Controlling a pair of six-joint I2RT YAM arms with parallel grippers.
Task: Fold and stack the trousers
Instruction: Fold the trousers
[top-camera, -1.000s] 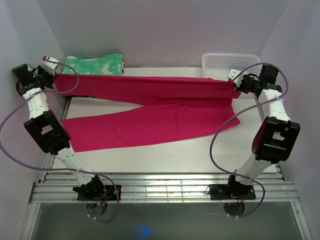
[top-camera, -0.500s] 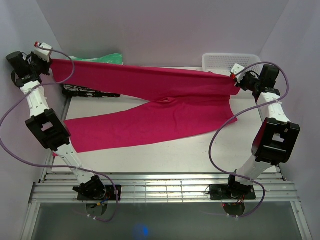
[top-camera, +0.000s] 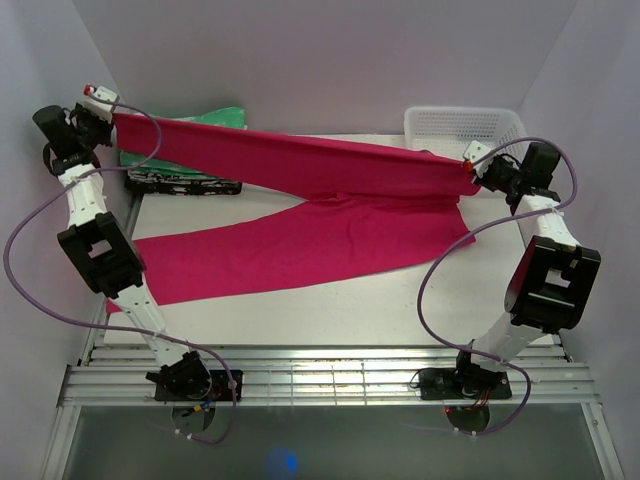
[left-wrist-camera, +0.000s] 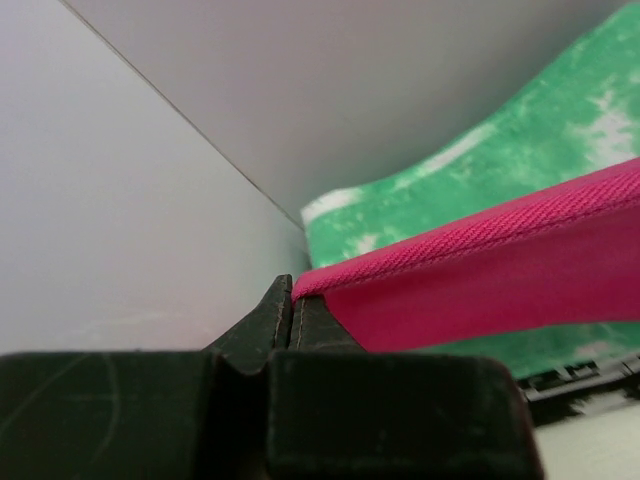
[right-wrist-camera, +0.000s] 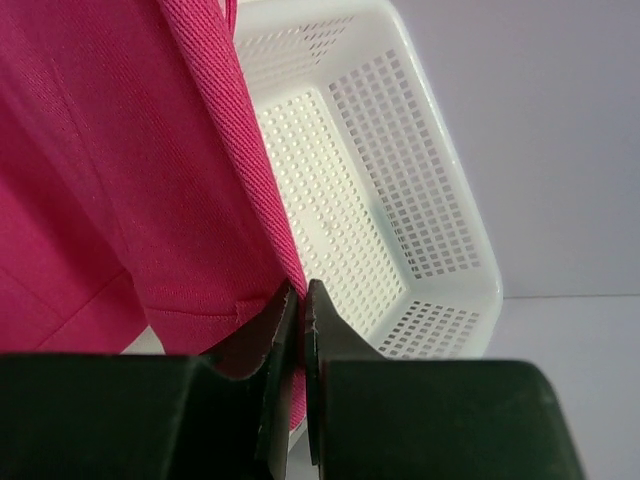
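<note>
The magenta-pink trousers (top-camera: 300, 215) are stretched between my two grippers. One leg hangs taut in the air along the back, the other lies on the table toward the front left. My left gripper (top-camera: 104, 105) is high at the back left, shut on the hem end of the lifted leg (left-wrist-camera: 480, 275). At the back right my right gripper (top-camera: 474, 157) is shut on the waist edge of the trousers (right-wrist-camera: 150, 180), beside the white basket. In both wrist views the jaws pinch the pink fabric edge.
A folded green-and-white mottled cloth (top-camera: 215, 118) lies at the back left on a dark patterned piece (top-camera: 180, 182), under the lifted leg. A white perforated basket (top-camera: 455, 128) stands at the back right. Walls close in on both sides.
My left gripper has carried the held edge up, lifting the far leg higher off the table. The dark piece under the green cloth has come into view.
</note>
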